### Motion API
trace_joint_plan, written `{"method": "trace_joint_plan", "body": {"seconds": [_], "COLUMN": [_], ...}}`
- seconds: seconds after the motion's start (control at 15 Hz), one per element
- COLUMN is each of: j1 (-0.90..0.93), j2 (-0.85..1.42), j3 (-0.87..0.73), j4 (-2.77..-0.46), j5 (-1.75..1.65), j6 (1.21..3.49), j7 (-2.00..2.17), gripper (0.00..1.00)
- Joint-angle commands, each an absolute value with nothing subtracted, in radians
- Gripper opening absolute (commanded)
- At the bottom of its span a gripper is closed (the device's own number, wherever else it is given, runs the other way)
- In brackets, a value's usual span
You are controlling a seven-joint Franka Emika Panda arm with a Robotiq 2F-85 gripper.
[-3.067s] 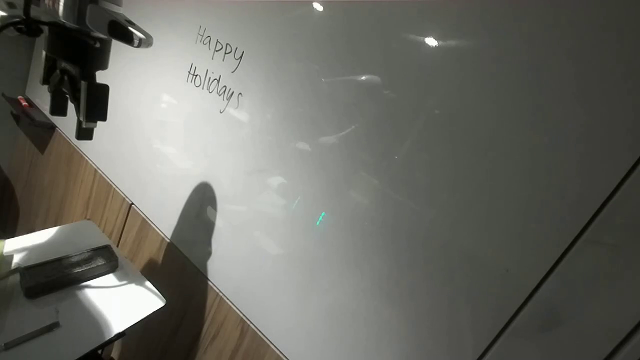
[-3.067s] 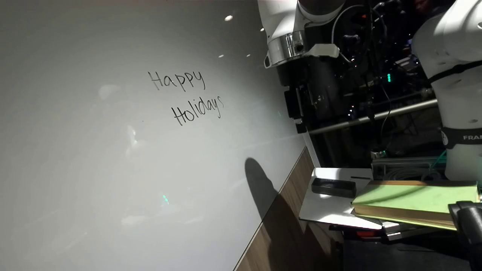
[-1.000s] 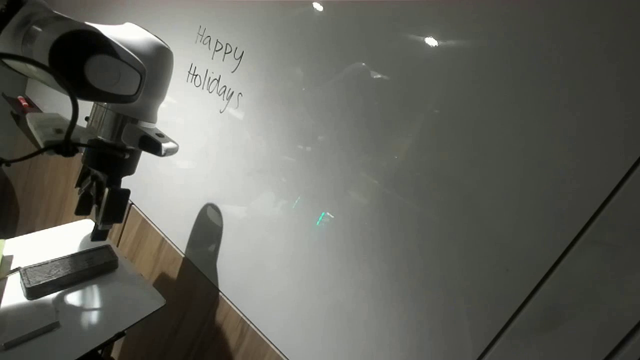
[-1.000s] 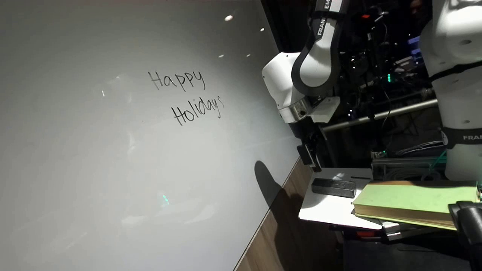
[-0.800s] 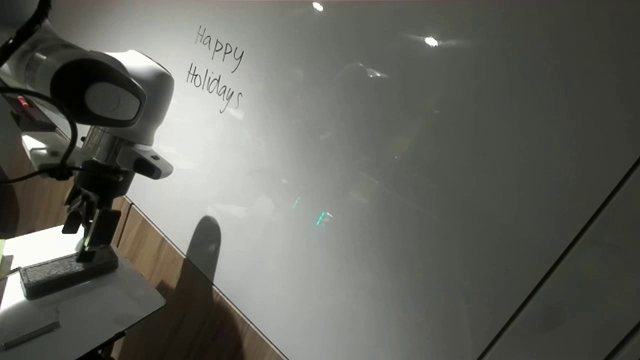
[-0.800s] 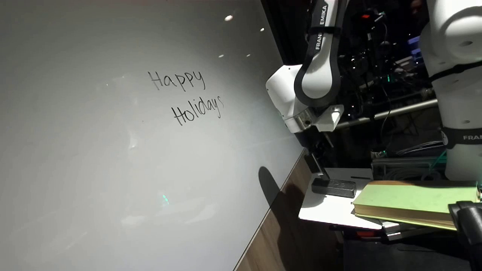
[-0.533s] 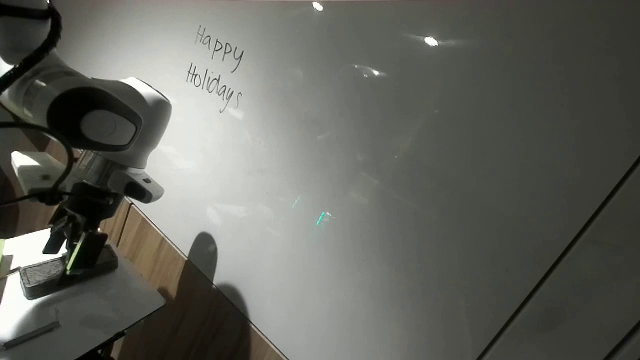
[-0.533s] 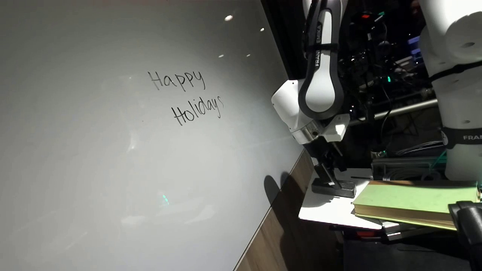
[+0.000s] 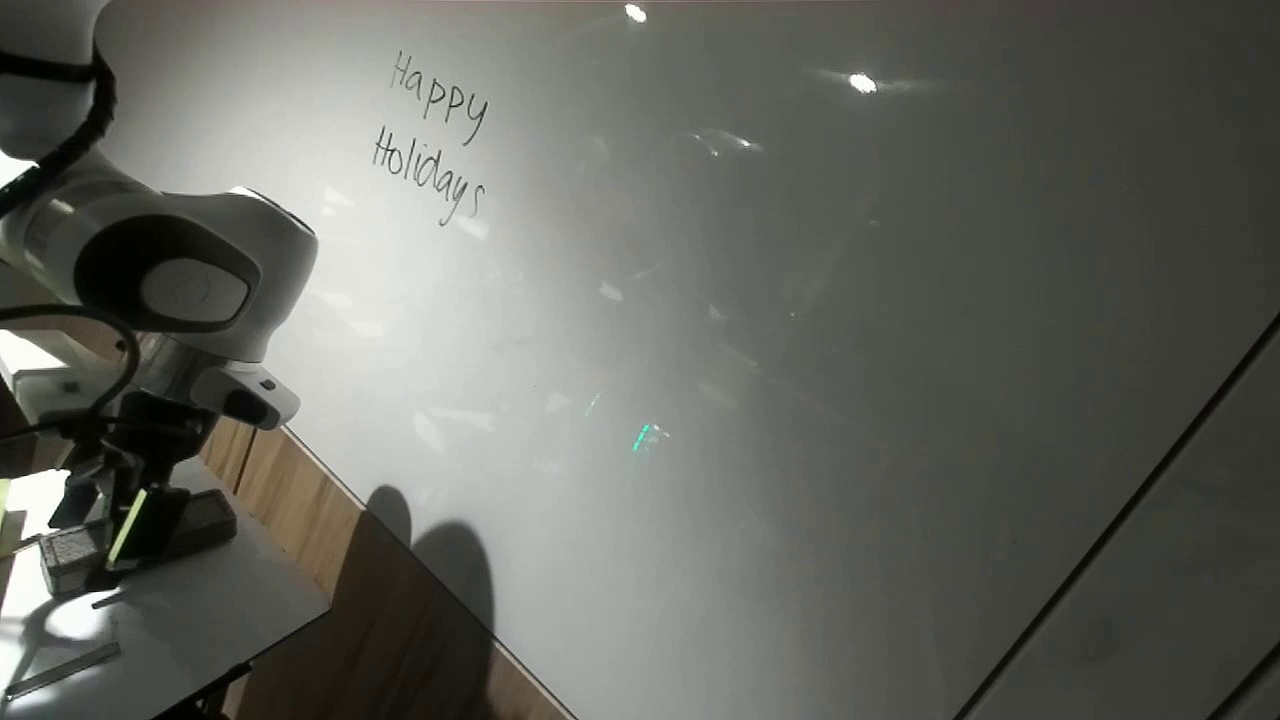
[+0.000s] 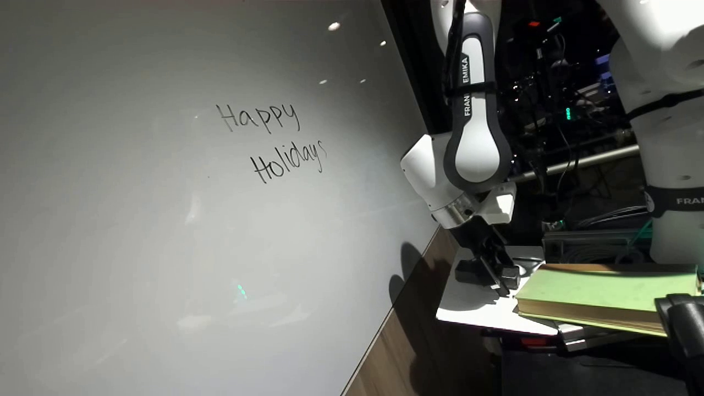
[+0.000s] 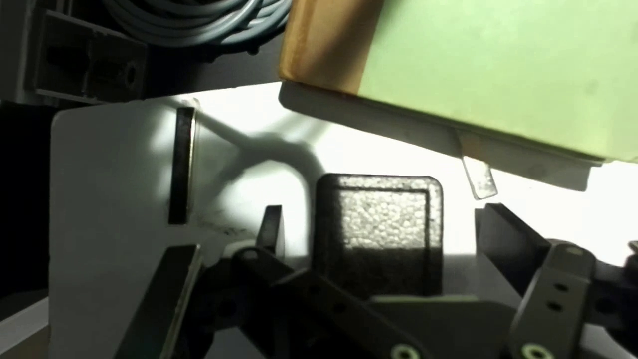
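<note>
Whiteboard point(image 9: 800, 350) beside downturned arm point(image 10: 477, 159), fingers point(image 11: 509, 244) wide astride black block point(image 11: 384, 219).

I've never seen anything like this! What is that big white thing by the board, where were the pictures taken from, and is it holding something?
That's a robot arm, a machine with joints like your elbow. The black part at its end is its tool, which grabs things. Two cameras outside the robot look at the scene from different places; a third, on its wrist, gives the close-up. The big whiteboard says "Happy Holidays". A white table carries a black block and a thin dark bar, with what looks like a thick green book close by. Nothing seems held: in the wrist view, the fingers stand open, one on either side of the block, with a gap at each.
</note>
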State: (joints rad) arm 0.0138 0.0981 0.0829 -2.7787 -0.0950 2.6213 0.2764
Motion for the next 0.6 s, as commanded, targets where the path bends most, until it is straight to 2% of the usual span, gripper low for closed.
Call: {"method": "trace_joint_plan", "body": {"seconds": [0.0, 0.27, 0.33, 0.53], "j1": [0.069, 0.101, 0.104, 0.106], "j2": [0.093, 0.094, 0.090, 0.071], "j3": [0.084, 0.075, 0.073, 0.068], "j4": [-2.777, -2.769, -2.768, -2.768], "j5": [-0.095, -0.125, -0.134, -0.173], "j6": [2.662, 2.675, 2.678, 2.683], "j7": [0.277, 0.292, 0.295, 0.304], "gripper": [0.74, 0.43, 0.39, 0.38]}}
